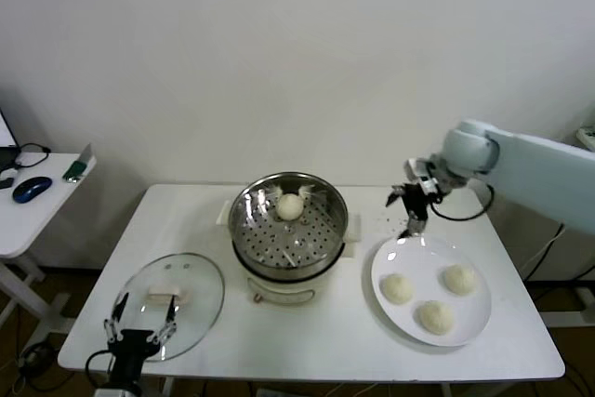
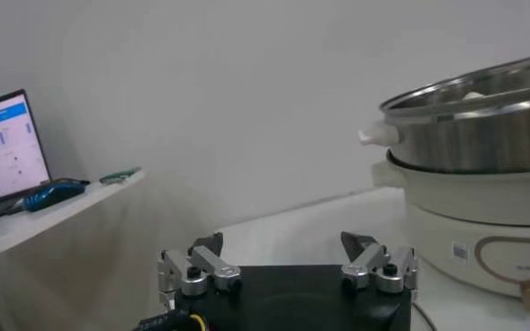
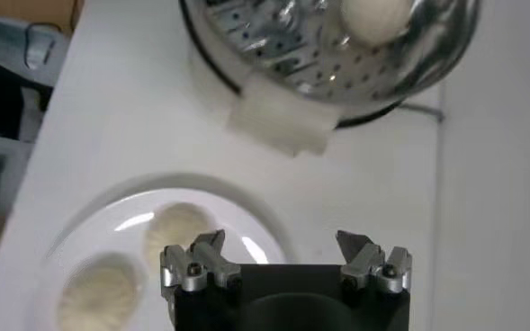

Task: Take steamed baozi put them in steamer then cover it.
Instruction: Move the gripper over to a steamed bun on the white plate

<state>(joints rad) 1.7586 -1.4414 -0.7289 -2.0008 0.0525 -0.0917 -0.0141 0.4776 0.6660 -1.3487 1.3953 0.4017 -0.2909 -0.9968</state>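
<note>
At the bench's (image 1: pixel 325 341) near left corner the left gripper (image 1: pixel 139 330) hovers, jaws spread, by the cover (image 1: pixel 172 304), rigid, breakable glass best lifted by its bar handle (image 1: pixel 164 292). Three soft, light baozi (image 1: pixel 398 287) sit on the plate (image 1: pixel 474 318) near the right edge, needing gentle side pinches. Behind them, the right gripper (image 1: pixel 415 218) hangs spread. One bun (image 1: pixel 290 206) lies in the steamer (image 1: pixel 327 230), mid-bench.

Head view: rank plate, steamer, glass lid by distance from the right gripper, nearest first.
From the right gripper, jaws open, above the plate's far edge:
1. Plate, directly below, on the table's right side, holding three baozi.
2. Steamer, mid-table, to the gripper's left, one baozi inside.
3. Glass lid, front left corner, by the left gripper.
</note>
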